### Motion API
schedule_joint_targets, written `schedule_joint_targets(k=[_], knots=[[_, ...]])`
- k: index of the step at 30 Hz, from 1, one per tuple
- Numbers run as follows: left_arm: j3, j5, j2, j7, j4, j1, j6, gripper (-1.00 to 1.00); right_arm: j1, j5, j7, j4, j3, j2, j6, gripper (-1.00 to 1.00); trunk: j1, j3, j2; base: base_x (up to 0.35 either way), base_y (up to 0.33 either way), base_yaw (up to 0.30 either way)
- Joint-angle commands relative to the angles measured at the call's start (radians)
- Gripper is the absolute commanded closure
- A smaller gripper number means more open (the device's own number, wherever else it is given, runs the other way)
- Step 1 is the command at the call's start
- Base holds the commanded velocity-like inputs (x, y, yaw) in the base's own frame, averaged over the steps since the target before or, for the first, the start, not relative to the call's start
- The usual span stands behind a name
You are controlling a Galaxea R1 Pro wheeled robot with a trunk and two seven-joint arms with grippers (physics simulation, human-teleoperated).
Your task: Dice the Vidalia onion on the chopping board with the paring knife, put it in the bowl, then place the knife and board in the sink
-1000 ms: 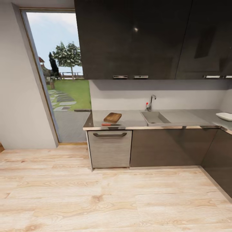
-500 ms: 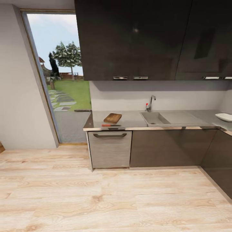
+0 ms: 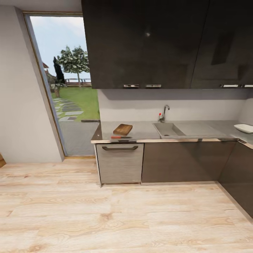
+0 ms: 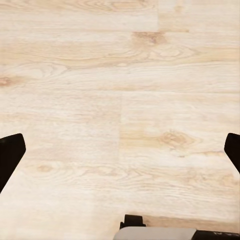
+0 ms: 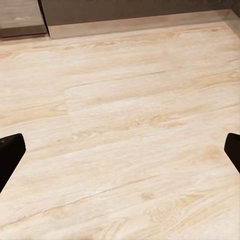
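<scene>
Barely anything has shifted over the last second: my head camera has crept slightly, so the cabinets sit a touch lower in the picture, while the kitchen things keep their places; I stand well back on the wooden floor (image 3: 116,218), facing the countertop (image 3: 144,131); the chopping board (image 3: 122,129) lies near the counter's left end, the paring knife (image 3: 121,137) just in front of it along the front edge; the sink (image 3: 168,129) sits to the right of them below the tap (image 3: 163,113), and the bowl (image 3: 244,128) rests far off at the right end; the Vidalia onion cannot be made out inside the basin from this angle; both wrist cameras look down at bare planks, my left gripper (image 4: 120,152) and right gripper (image 5: 120,152) each spread wide with nothing between the fingers (image 4: 10,155); every task thing lies well apart from my fingers, up on the counter while they point at the floor; my judgement is that the step in hand is the approach to the sink, and the risk is rolling in off-line or too fast, bumping the cabinet front, or stopping where the basin is out of comfortable reach
</scene>
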Motion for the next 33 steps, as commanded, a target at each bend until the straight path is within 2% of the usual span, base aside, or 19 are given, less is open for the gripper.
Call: schedule_joint_targets(k=[1,16,33], knots=[[0.001,0.0,0.0,0.0,-0.001,0.0,-0.002,-1.0,0.0,0.001,-0.001,-0.001,-0.002,0.0,-0.002,-1.0,-0.003,0.002,0.006,0.0,0.0,0.0],[0.001,0.0,0.0,0.0,0.001,0.0,-0.002,-1.0,0.0,0.002,-0.001,0.0,-0.002,0.0,-0.002,-1.0,-0.061,0.049,0.111,0.0,0.0,0.0],[0.001,0.0,0.0,0.0,0.001,0.0,-0.002,-1.0,0.0,0.002,-0.001,0.0,-0.002,0.0,-0.002,-1.0,-0.061,0.049,0.111,0.0,0.0,0.0]])
